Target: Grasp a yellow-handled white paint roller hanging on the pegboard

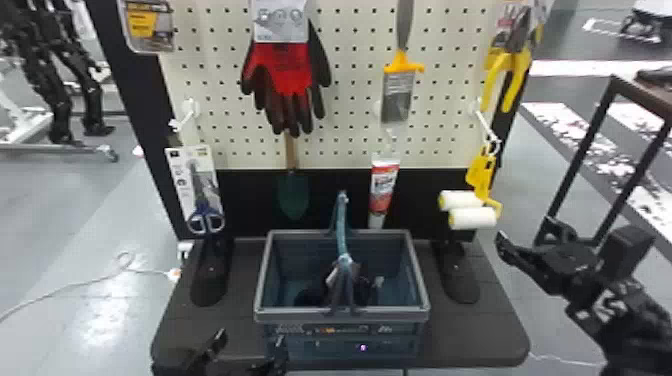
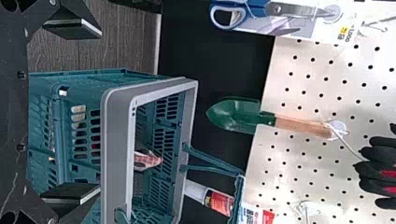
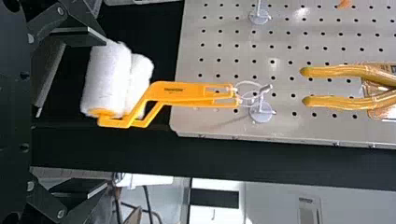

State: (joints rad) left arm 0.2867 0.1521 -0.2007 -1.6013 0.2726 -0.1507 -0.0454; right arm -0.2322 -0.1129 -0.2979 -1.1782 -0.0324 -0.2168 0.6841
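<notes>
Fingers spread, the right gripper (image 1: 504, 246) hangs beside the yellow-handled white paint roller (image 1: 467, 209) (hooked on the cream pegboard (image 1: 350, 100)). The left gripper (image 2: 93, 109) idles low, also spread.

Glossy grey floor (image 1: 65, 220), white cable (image 1: 145, 271) left; black table (image 1: 475, 325) centre; dark-framed bench (image 1: 645, 97) right.

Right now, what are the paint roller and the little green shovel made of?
The paint roller has two white rolls that look fuzzy and soft, probably foam or fleece. Its yellow handle looks like smooth, slightly glossy plastic. The shovel has a green blade that looks like painted metal, with a faint sheen. Its shaft looks like bare wood, tan and matte.
</notes>
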